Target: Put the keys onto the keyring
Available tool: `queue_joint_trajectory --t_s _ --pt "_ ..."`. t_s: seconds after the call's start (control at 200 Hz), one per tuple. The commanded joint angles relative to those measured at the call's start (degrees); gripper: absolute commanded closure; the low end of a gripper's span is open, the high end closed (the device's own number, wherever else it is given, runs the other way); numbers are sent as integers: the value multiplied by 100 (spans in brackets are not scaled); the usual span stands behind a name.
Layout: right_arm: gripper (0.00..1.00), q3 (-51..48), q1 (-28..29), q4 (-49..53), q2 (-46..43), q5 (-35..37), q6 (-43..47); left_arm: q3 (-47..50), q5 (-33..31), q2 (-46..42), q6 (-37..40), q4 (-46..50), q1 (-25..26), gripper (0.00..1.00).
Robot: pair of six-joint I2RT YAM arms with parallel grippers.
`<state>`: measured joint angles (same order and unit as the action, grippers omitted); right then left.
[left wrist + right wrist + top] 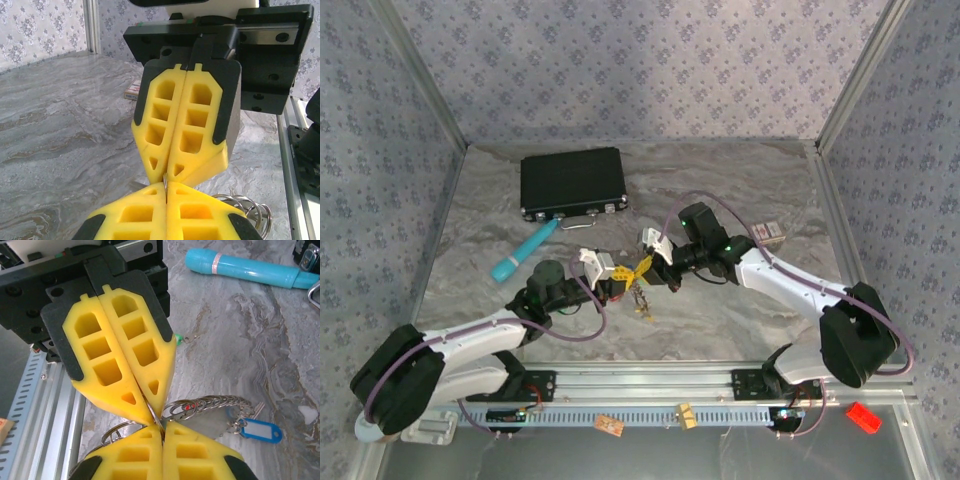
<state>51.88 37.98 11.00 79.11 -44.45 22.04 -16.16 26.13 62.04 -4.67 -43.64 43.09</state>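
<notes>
both closed, tip to tip above the table (750, 300). my left gripper (151, 410) and right gripper (162, 432) each pinch the keyring (210, 402) wire, and the keys (260, 430) hang off it.

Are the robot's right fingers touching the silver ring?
Touching. The right wrist view shows the keyring wire pinched in the seam of the right gripper, fingers shut.

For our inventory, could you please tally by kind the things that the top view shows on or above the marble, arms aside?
Case: 1
Tube: 1
Box: 1
Keyring with keys: 1
Total: 4
</notes>
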Motion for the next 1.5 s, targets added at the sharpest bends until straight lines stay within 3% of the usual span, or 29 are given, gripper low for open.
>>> queue_joint_trajectory --t_s 0.0,0.035,0.13,0.27,0.47,0.9,1.109,1.189,1.229,1.494 --pt "100 76 -35 64 30 -144 16 -20 187 -106 -54 -445 -19 100" --pt "100 126 -38 160 10 -131 66 -64 106 -148 -20 -272 -16 99" --pt "100 359 17 690 -36 93 381 -234 -123 -330 201 464 -19 76" --pt "100 815 206 1709 20 781 1099 -520 -244 -619 654 1691 -19 74" --pt "100 1344 440 2477 174 1395 1534 -788 -119 -542 844 2259 -27 76" --pt "100 1850 785 2683 363 1607 1692 -1009 207 -204 851 2190 -23 85" --pt "100 1776 817 2587 258 1688 1655 -964 287 -252 773 2049 -53 100" --pt "78 1433 734 2249 55 1783 1475 -894 272 -304 678 1911 -77 100" --pt "73 1292 686 2077 -43 1853 1368 -843 253 -339 608 1821 -88 100" --pt "72 663 744 1483 -412 2112 942 -664 228 -386 192 1275 -124 100"
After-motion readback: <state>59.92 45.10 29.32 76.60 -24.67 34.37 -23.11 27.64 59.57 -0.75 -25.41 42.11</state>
